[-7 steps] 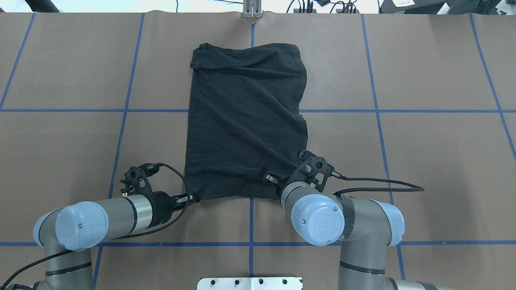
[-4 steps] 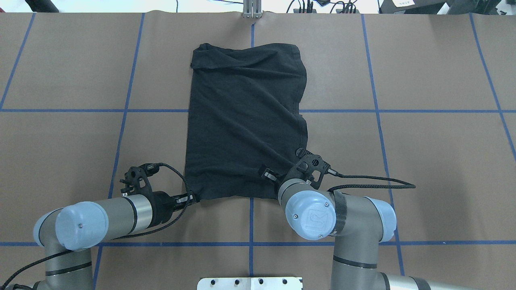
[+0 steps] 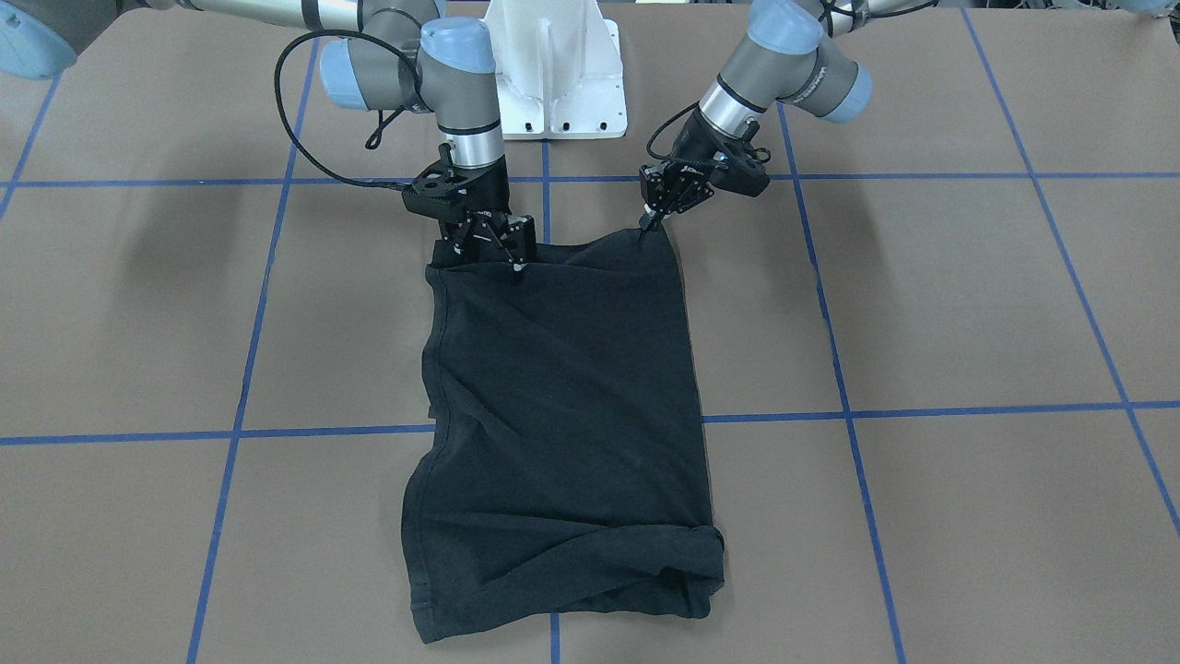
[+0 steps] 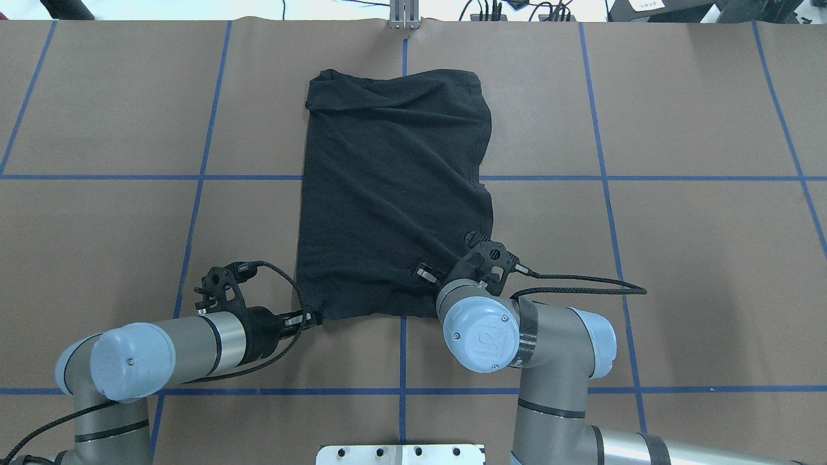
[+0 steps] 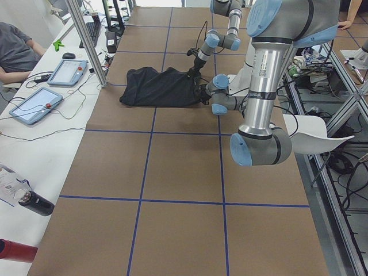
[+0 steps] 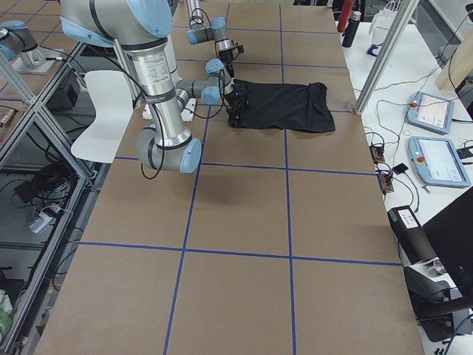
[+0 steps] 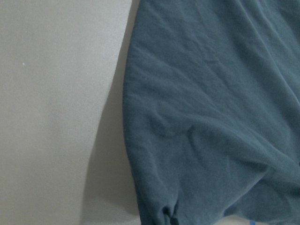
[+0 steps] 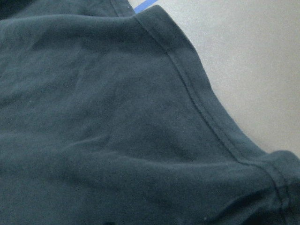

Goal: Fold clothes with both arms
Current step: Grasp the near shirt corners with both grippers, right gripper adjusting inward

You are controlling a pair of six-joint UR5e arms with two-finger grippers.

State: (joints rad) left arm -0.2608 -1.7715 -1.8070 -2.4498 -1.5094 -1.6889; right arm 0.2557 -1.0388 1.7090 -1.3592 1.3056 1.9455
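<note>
While left claw (image 4: 312, 316), right claw (image 4: 424, 274) pinch T-shirt (image 4: 387, 181) hem, joint cap (image 4: 481, 336) reads UR.

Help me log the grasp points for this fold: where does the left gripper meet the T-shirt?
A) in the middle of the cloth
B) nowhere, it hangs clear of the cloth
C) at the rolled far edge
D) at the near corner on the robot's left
D: in the overhead view the left gripper sits at the near left corner of the T-shirt, and the front-facing view shows its tips pinched on that corner.
</note>
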